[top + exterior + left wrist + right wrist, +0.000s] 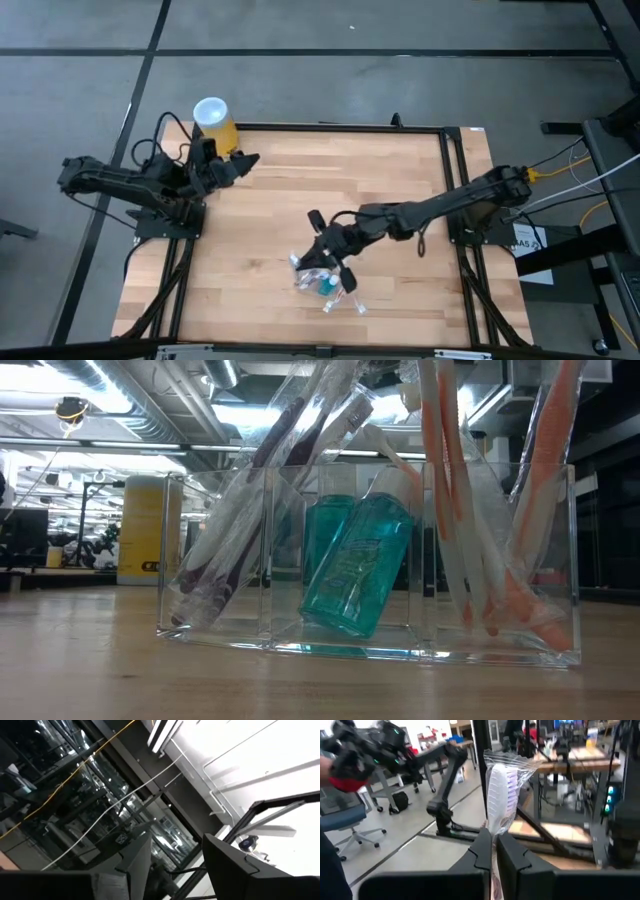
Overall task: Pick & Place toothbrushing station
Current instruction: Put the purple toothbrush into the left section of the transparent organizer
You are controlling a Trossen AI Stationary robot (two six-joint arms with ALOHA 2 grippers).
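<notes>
A clear plastic holder (pixel 270 630) with three compartments stands on the wooden table (pixel 400 200), near its front middle (pixel 325 282). Plastic-wrapped purple-ended toothbrushes (pixel 250 530) lean in one end compartment, two teal bottles (pixel 355 565) in the middle one, and orange-ended toothbrushes (pixel 470 530) in the other end. My right gripper (pixel 326 240) is high above the holder, shut on a wrapped toothbrush (pixel 497 785). My left gripper (pixel 243 162) waits open and empty at the back left, beside the yellow canister. My right gripper pinches a clear-wrapped toothbrush between its two fingers (pixel 482 850), on the shaft just below the head (pixel 494 827). The white and purple bristle head (pixel 498 780) stands out beyond the fingertips, along the fingers. The part behind the fingers is hidden by the gripper.
A yellow canister with a white lid (pixel 214 121) stands at the table's back left corner and shows far off in the low view (pixel 140 528). A black frame edges the table (pixel 340 127). Bare wood lies left and right of the holder.
</notes>
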